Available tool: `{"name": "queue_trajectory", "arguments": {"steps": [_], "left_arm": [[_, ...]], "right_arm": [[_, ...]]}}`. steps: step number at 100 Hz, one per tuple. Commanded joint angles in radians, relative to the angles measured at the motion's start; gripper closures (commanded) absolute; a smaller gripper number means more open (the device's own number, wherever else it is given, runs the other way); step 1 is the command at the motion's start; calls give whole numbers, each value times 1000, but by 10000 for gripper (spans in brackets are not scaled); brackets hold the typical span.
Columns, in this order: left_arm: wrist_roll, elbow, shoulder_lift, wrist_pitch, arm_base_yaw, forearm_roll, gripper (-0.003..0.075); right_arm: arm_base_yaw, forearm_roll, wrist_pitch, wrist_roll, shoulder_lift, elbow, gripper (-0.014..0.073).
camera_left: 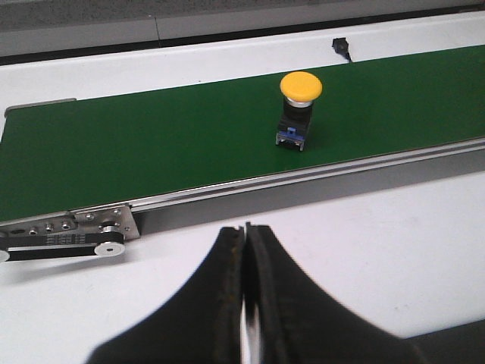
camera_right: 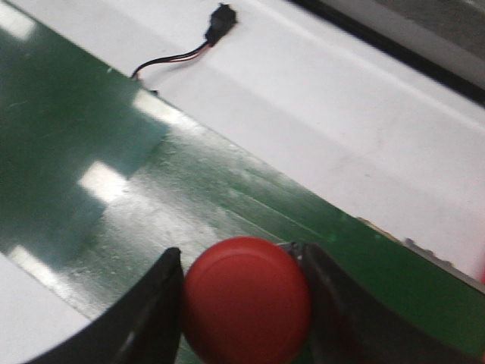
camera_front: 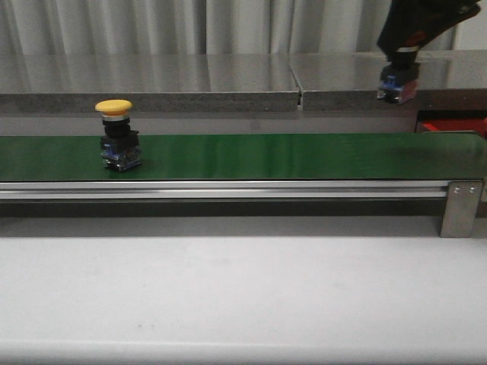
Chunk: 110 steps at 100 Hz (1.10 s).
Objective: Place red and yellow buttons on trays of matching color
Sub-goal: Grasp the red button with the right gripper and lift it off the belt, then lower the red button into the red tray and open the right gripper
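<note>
Right claw (camera_right: 244, 303) clamped on red button (camera_right: 246, 299); left claw (camera_left: 245, 258) closed, empty.

1. The right gripper (camera_right: 244, 303) is raised at the far right and clamped on a red button (camera_right: 245, 298).
2. The left gripper (camera_left: 246, 303) is held high, fingers pressed together, empty.

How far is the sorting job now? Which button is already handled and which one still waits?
No button is seen on a tray yet. In hand: the right gripper is shut on the red button, lifted above the green belt. Left: the yellow button stands upright on the belt, untouched, and the left gripper is shut and empty.
</note>
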<state>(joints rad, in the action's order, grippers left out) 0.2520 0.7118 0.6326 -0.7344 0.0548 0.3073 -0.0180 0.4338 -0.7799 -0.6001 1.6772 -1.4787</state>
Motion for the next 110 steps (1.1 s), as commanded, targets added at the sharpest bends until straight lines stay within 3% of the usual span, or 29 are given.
{"name": "queue_trajectory", "arguments": {"steps": [1,49,91,110], "left_arm": [[-1,28,-3,62,8,17,741],[-1,28,-3,62,8,17,741],[-1,28,-3,62,8,17,741],[-1,28,-3,62,8,17,741]], "right_arm": [[60,28,49,11,-55,-36,452],[360,28,200,122,-7,-34,452],[416,34,354,180,123,-34,452],[419,60,359,200,177,-35,452]]}}
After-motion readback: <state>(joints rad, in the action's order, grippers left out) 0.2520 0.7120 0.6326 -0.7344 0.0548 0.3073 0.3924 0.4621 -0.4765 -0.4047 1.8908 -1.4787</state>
